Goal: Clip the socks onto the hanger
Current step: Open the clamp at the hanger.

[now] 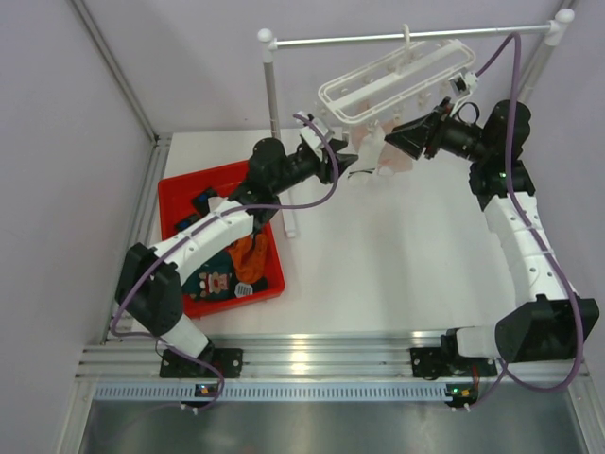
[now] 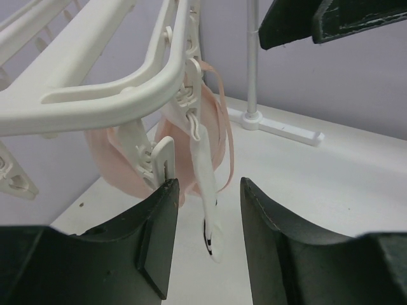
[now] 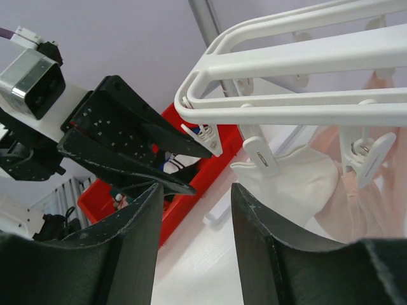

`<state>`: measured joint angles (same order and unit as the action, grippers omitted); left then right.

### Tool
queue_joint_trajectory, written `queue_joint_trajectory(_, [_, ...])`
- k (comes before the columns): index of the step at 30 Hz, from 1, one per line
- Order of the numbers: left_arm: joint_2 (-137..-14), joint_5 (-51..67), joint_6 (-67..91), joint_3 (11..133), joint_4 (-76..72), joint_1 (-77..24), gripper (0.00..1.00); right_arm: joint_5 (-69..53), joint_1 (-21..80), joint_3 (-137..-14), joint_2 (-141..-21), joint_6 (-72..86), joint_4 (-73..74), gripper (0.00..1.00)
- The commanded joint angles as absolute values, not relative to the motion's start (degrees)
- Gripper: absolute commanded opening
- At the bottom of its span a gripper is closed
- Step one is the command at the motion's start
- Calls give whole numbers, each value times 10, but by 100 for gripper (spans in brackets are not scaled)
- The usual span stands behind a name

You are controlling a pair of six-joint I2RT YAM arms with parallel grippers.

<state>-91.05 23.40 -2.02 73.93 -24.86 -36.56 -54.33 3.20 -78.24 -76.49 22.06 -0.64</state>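
Up at twelve o'clock on the table, the hanger [image 1: 397, 76] hangs tilted from a metal rail [image 1: 378, 38], its long axis running from eight o'clock to two o'clock. Pink socks [image 1: 395, 156] dangle from its clips. At nine o'clock a red bin [image 1: 175, 189] holds loose socks, among them a teal sock [image 1: 217, 282] with a cartoon face and an orange sock [image 1: 250, 255]. The left gripper [image 1: 350, 168] sits below the hanger's eight o'clock end, jaws apart and empty. The right gripper [image 1: 397, 132] faces it from three o'clock, jaws likewise apart, gripping nothing. Only the left wrist view shows a free clip [image 2: 202, 162] dangling just beyond its fingers. Both wrist views show a white sock [image 3: 292, 181] pinched in a clip.
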Motion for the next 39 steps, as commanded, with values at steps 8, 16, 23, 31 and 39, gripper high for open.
queue_joint_trajectory(8, [-940, 171, -22, 775, -320, -361, 50, -559, 33, -748, -732, 236, -75, 46])
queue_joint_trajectory(16, [-942, 151, -12, 773, -335, -361, 51, -564, 47, -716, -731, 254, -160, 48])
queue_joint_trajectory(23, [-951, 72, -35, 784, -323, -361, 52, -564, 62, -718, -735, 263, -181, 49])
queue_joint_trajectory(31, [-926, 75, -31, 747, -311, -353, 50, -566, 66, -722, -739, 259, -179, 49])
queue_joint_trajectory(39, [-910, 77, -22, 727, -312, -337, 52, -563, 69, -722, -744, 259, -185, 49])
